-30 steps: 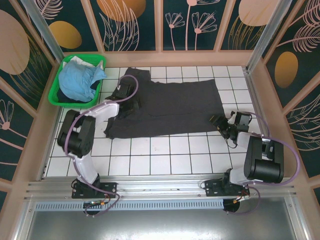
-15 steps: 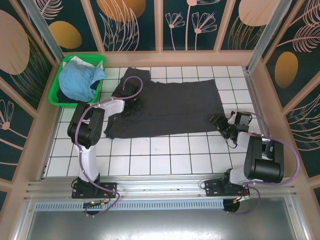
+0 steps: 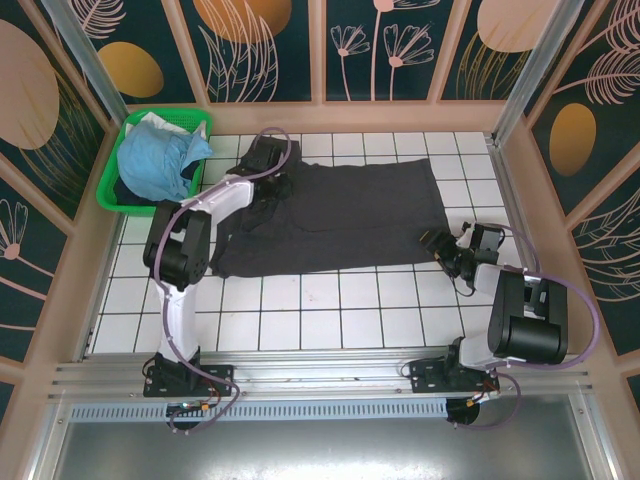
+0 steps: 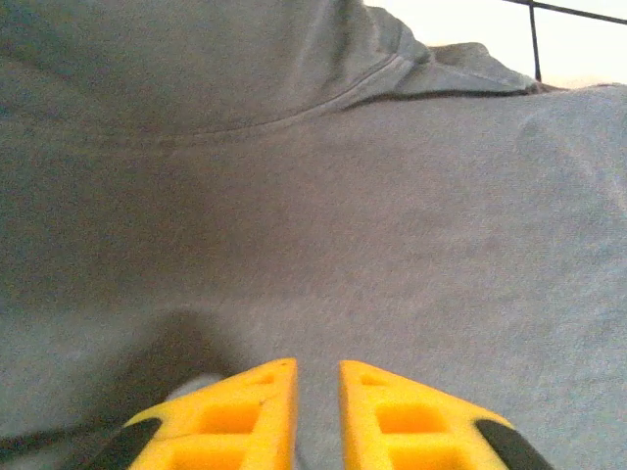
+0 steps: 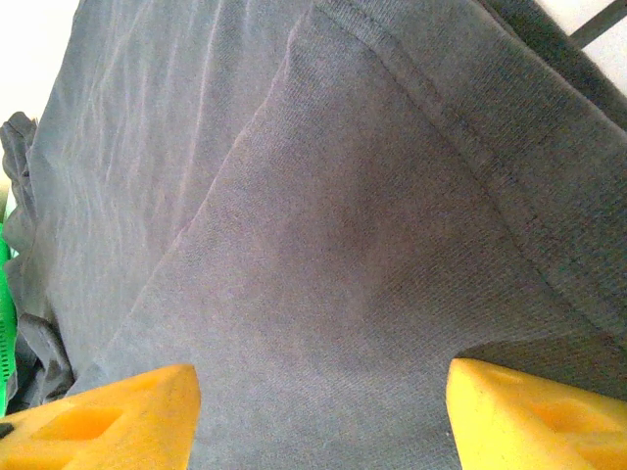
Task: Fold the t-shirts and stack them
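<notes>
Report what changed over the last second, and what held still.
The left gripper moved away from its base across the dark grey t-shirt toward its far-left sleeve, and its jaws drew nearly together; whether they pinch cloth is unclear. The right gripper stayed open at the shirt's right edge, the shirt stayed spread flat, and the light blue t-shirt stayed in the green basket.

The charcoal-grey t-shirt (image 3: 340, 215) is seen as matt, finely knitted cloth with a stitched hem, and the light blue t-shirt (image 3: 150, 160) as soft, crumpled cloth in a green plastic basket (image 3: 125, 208). The desk (image 3: 330, 300) is faced with smooth white tiles and edged by a brushed metal rail (image 3: 320, 375), while the jaws of the left gripper (image 4: 315, 370) are moulded in smooth yellow plastic.
</notes>
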